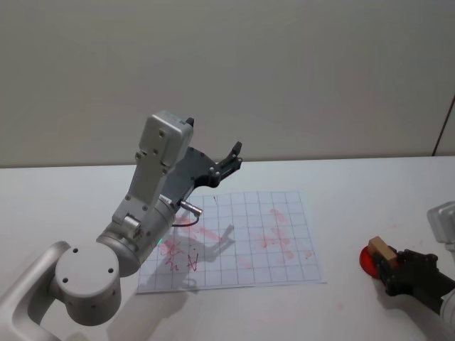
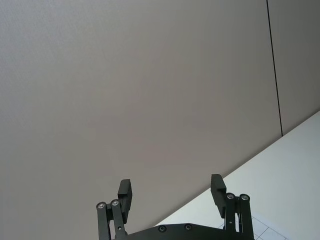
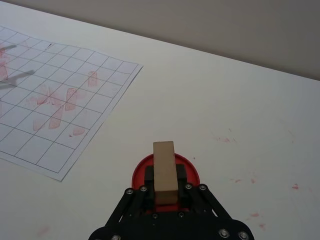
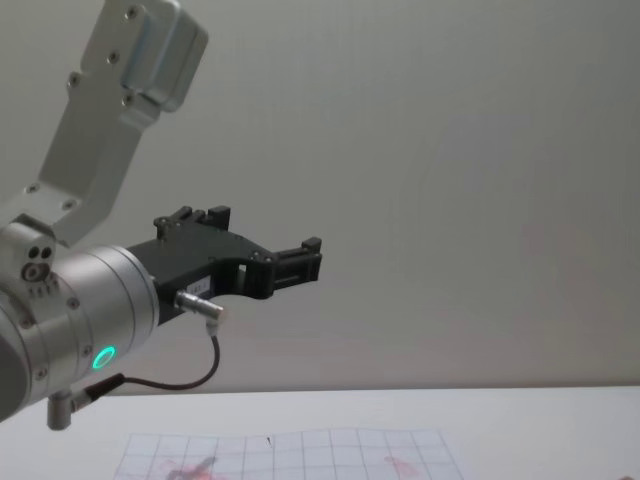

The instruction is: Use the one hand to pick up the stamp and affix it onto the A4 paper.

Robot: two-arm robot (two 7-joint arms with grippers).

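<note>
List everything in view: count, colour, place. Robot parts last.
stamp: 1, tan, in the right end effector, over the pad
pad: 1, red, on the table, right of the paper
paper: 1, white, gridded, red smudges, table centre
table: 1, white, red specks near the pad
wall: 1, beige, behind the table
left end effector: 1, black, open, raised over the paper's left part
right end effector: 1, black, shut on the stamp, table's right

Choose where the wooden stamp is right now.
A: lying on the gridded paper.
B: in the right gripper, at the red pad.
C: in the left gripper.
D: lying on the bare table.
B: the right gripper clamps the stamp at the red pad, off the paper; the left gripper is raised, open and empty.
</note>
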